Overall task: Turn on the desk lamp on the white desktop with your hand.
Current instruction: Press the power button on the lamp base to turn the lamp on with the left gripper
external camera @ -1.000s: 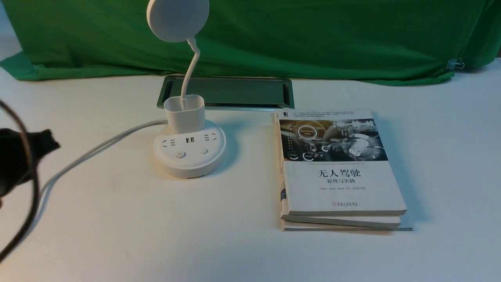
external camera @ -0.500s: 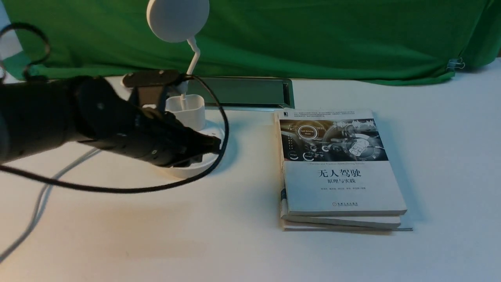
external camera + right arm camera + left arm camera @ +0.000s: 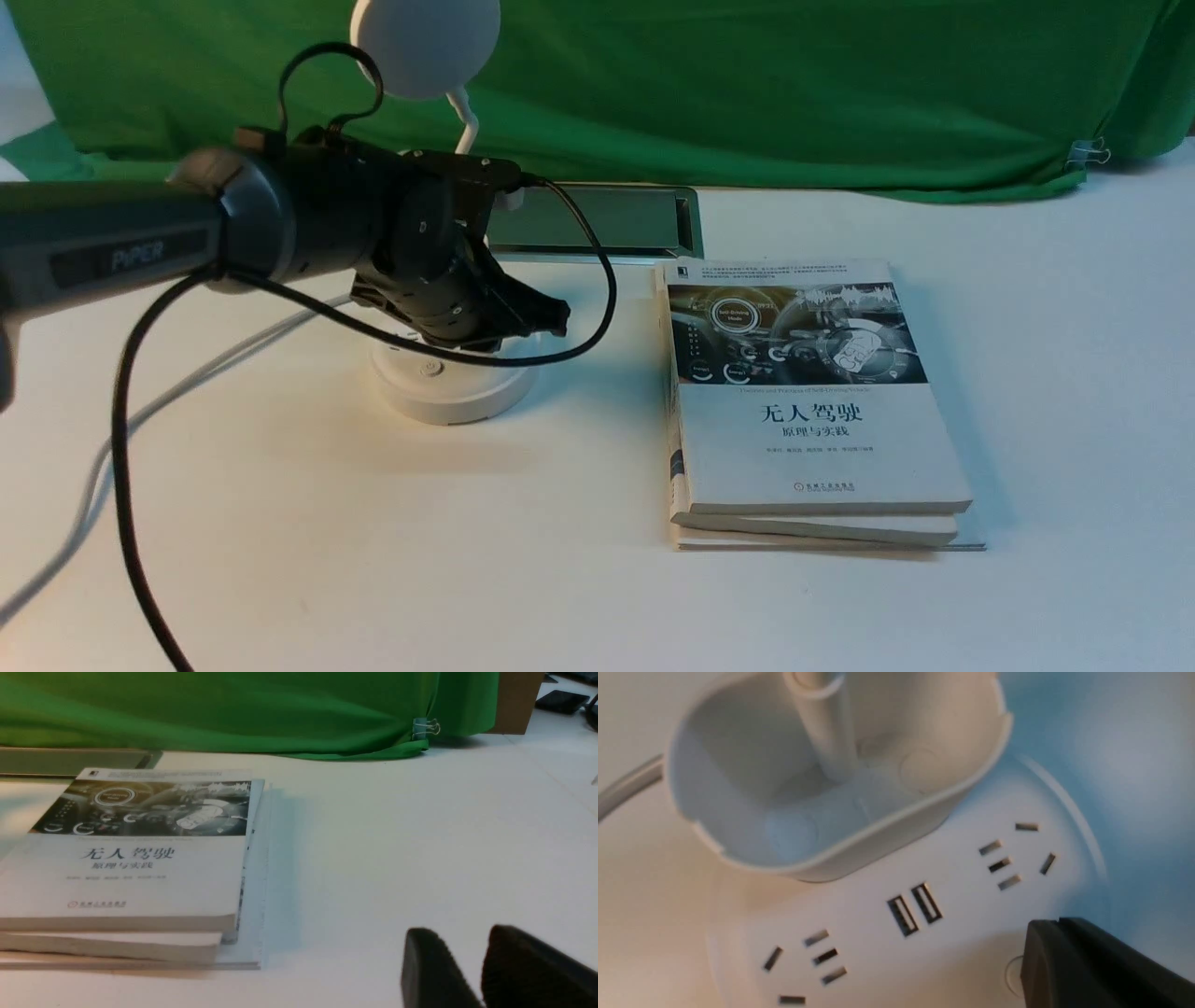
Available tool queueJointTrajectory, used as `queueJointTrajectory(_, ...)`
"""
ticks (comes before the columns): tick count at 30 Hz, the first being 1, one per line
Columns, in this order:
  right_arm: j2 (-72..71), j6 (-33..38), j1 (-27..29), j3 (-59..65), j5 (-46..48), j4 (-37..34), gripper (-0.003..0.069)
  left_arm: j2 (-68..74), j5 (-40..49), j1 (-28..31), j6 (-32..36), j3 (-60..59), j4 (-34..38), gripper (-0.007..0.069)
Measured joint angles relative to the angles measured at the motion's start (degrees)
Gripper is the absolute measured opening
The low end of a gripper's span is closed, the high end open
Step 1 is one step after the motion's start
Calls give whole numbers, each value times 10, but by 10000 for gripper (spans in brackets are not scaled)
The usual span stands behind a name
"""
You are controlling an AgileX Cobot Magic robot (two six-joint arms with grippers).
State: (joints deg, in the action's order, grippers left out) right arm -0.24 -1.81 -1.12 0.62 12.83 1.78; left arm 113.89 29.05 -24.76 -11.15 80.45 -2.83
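The white desk lamp's round base point(image 3: 453, 397) is partly hidden by the black left gripper point(image 3: 537, 322) in front view. Its USB ports point(image 3: 915, 910) are revealed by the left wrist view; the jaws are closed.

On the left arm point(image 3: 121, 257), "PiPER" can be read on a dark label point(image 3: 131, 257). On the top book point(image 3: 822, 439) of the stack, the large title 无人驾驶 is printed, with 原理与实践 set in smaller characters beneath it. Within the cover picture point(image 3: 794, 334), "Self-Driving Mode" is shown inside a ring. Near the cover's bottom edge, beside a small round logo, a publisher's line is printed, with "China Machine Press" in English under it. A power sign is borne by a button point(image 3: 431, 369) on the white lamp base point(image 3: 448, 401). The lines along the cover's top edge are too small to be read.
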Motion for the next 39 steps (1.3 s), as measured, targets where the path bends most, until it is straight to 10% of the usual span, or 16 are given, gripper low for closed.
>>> queueJointTrajectory(29,0,0,0,0,1,0,241,14,13,0,-5,5,9,21)
queueJointTrajectory(39,0,0,0,0,1,0,241,-128,131,-21,139,-84,220,21)
